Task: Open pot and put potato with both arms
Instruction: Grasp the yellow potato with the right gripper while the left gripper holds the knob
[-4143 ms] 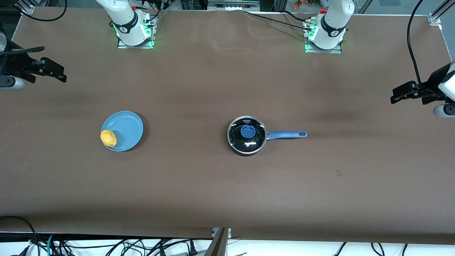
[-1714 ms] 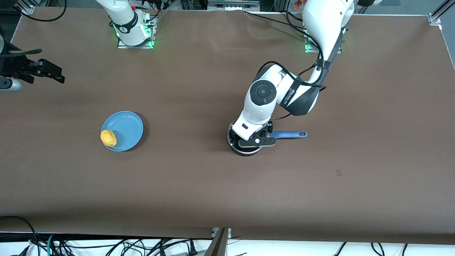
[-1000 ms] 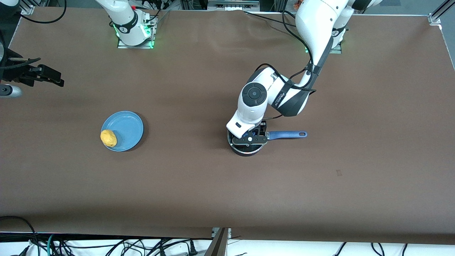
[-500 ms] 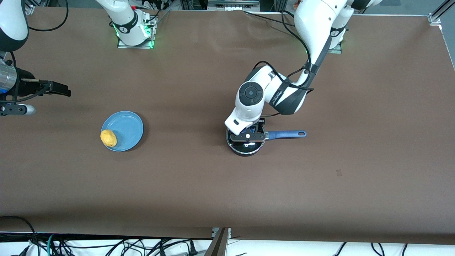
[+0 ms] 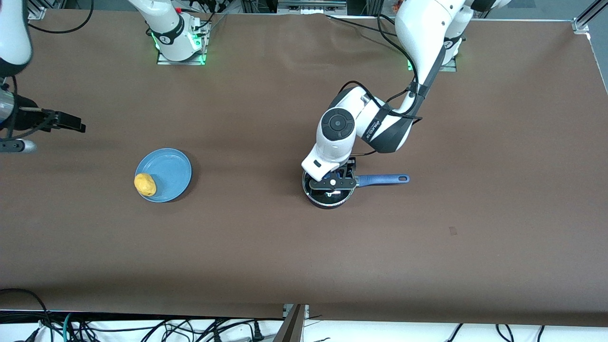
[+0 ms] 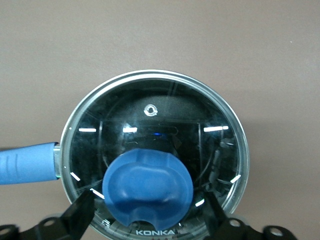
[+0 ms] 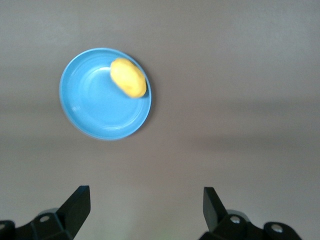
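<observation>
Left gripper [image 6: 147,220] fingers [image 6: 80,212] apart, straddling blue knob [image 6: 148,187] of round steel-rimmed glass lid [image 6: 152,150] on small black saucepan [image 5: 327,197], mid-worktop. We see right gripper [image 7: 145,207] fingers [image 7: 77,205] apart, over brown worktop [image 5: 266,237] edge at right arm's end. Small yellow-orange oval potato [image 5: 145,185] on flat light-blue plate [image 5: 168,171], toward that end.

Light-blue plate [image 5: 168,172] lay on brown table [image 5: 266,247], at 9 o'clock, toward right arm's end.
</observation>
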### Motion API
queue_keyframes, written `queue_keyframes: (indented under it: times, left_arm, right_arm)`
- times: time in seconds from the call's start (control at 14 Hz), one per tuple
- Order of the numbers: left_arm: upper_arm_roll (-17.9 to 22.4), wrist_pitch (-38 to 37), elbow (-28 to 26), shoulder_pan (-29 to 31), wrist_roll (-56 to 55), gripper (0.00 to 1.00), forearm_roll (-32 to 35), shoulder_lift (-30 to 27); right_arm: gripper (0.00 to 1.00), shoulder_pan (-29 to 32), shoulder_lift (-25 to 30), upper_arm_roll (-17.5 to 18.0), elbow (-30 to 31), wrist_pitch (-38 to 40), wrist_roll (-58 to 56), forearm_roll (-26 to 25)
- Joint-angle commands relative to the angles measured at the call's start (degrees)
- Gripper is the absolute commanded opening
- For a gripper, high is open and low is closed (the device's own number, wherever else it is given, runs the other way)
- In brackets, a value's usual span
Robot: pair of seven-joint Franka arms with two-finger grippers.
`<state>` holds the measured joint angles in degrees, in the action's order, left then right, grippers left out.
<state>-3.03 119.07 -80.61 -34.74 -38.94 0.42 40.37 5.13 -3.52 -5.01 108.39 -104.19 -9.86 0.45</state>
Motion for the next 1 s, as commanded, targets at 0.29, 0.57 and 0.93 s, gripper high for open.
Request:
queue_keyframes:
  times: [0.29, 0.57, 0.93]
  left_arm:
    - [1.00, -0.07, 1.32, 0.81, 1.06, 0.88, 1.07, -0.56]
    - [1.27, -0.07, 1.42, 0.81, 0.79, 0.86, 0.90, -0.38]
    - [1.27, 0.37, 1.42, 0.73, 0.62, 0.80, 0.98, -0.12]
  right_arm:
    - [1.00, -0.74, -6.38, 4.21, 11.58, -22.08, -6.02, 0.96]
    - [1.00, -0.91, -17.20, 5.09, 11.50, -39.91, -18.84, 0.87]
    - [1.00, -2.05, -22.06, 5.18, 10.80, -46.72, -24.42, 0.87]
